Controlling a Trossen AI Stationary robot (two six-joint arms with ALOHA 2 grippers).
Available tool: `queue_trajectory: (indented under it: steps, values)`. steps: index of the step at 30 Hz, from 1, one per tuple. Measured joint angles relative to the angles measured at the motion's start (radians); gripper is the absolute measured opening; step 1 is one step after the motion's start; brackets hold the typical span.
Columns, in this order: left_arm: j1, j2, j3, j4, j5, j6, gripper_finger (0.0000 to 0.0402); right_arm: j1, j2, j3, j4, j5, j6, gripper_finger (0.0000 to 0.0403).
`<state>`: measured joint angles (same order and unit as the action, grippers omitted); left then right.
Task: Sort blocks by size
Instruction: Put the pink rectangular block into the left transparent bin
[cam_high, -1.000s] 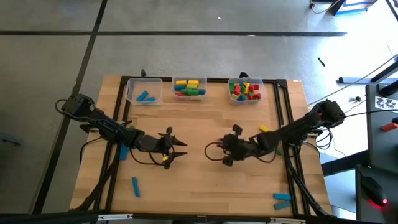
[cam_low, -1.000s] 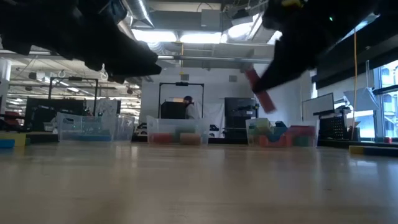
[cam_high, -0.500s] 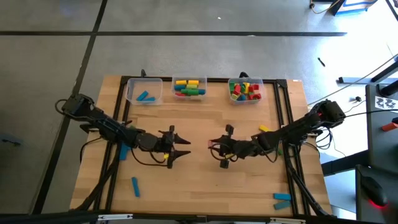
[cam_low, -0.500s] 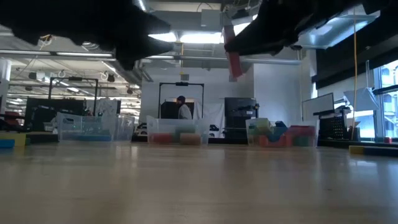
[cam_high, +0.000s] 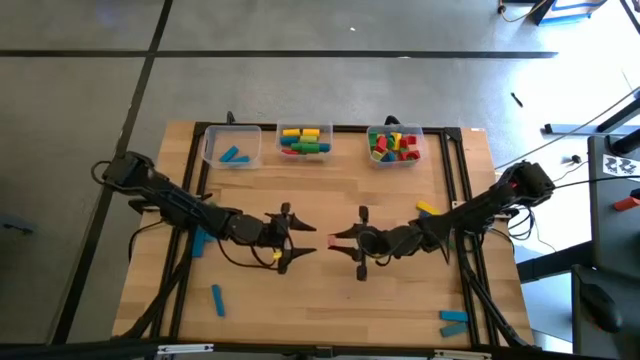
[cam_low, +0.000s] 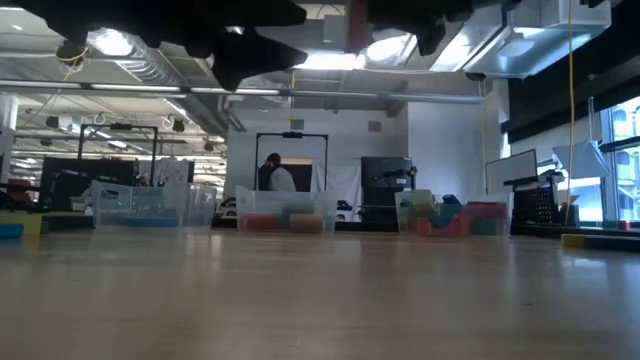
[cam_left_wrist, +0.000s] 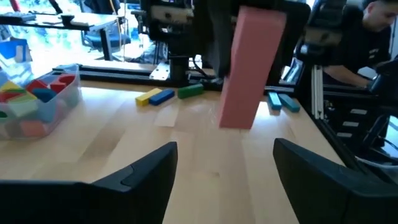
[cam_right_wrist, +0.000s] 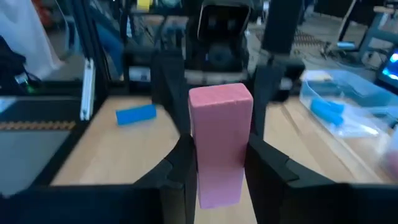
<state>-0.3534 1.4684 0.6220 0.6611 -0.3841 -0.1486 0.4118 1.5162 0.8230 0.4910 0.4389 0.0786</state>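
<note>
**Handover at mid-desk**

The left pincer (cam_high: 300, 238) had spread wide over the last second, and the right pincer (cam_high: 342, 238), clamping a pink rectangular block (cam_right_wrist: 219, 142), had moved toward it at the frame's centre (likely a handover). The block stood upright, smooth-faced, above the wooden desk (cam_high: 330, 290).

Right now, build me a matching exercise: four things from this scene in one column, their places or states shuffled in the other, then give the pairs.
1. left gripper
2. pink block
3. left-hand bin
4. yellow block by the right arm

A. lying on the table
B. holds only two blue blocks
C. open, holding nothing
D. clamped in the right gripper, above the table

Pairs: 1-C, 2-D, 3-B, 4-A
</note>
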Motion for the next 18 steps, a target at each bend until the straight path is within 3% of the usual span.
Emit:
queue_trajectory:
  steps: [4, 10, 18]
  values:
    - [-0.001, 0.082, 0.015, 0.104, 0.002, -0.001, 0.0263, 0.0, 0.047, 0.0, 0.082, -0.005, -0.031, 0.0101]
    - [-0.011, 0.178, 0.097, 0.102, 0.009, 0.047, 0.0263, 0.0, 0.055, 0.001, 0.118, -0.004, -0.035, 0.0101]
    - [0.004, 0.208, 0.158, 0.104, 0.007, 0.052, 0.0245, 0.0, 0.068, 0.001, 0.127, -0.005, -0.034, 0.0102]
